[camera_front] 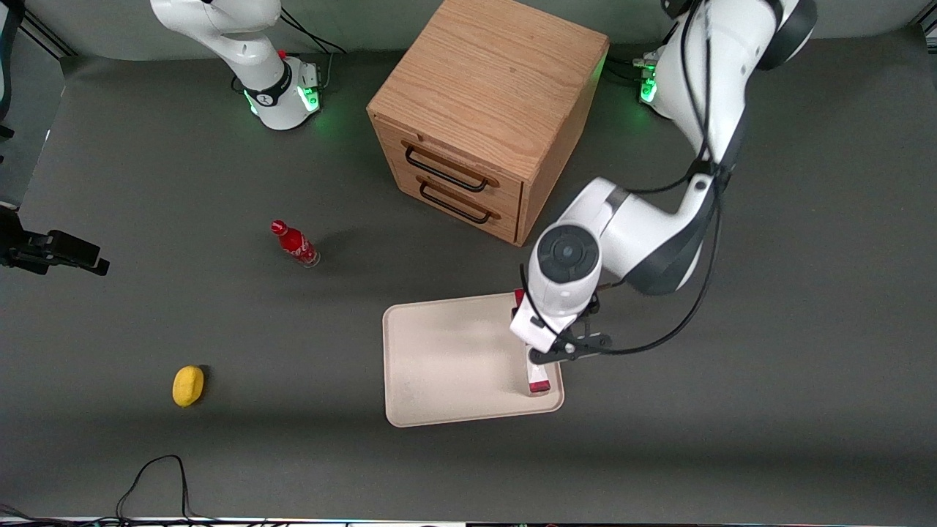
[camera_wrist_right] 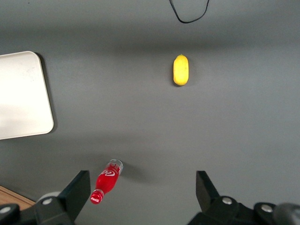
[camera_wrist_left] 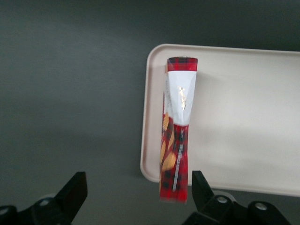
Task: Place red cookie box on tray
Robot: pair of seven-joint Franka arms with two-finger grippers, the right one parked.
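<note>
The red cookie box [camera_wrist_left: 177,140], dark red plaid with a white end, stands on its thin long edge on the cream tray [camera_wrist_left: 243,122], along the rim toward the working arm's end. In the front view only its ends [camera_front: 538,380] show under the arm, on the tray [camera_front: 446,359]. My left gripper [camera_wrist_left: 138,180] hovers above the box and is open wide. The box's nearer end is well below the fingers.
A wooden two-drawer cabinet [camera_front: 483,110] stands farther from the front camera than the tray. A small red bottle [camera_front: 295,244] and a yellow fruit-like object [camera_front: 188,385] lie toward the parked arm's end. A black cable [camera_front: 154,476] loops at the near table edge.
</note>
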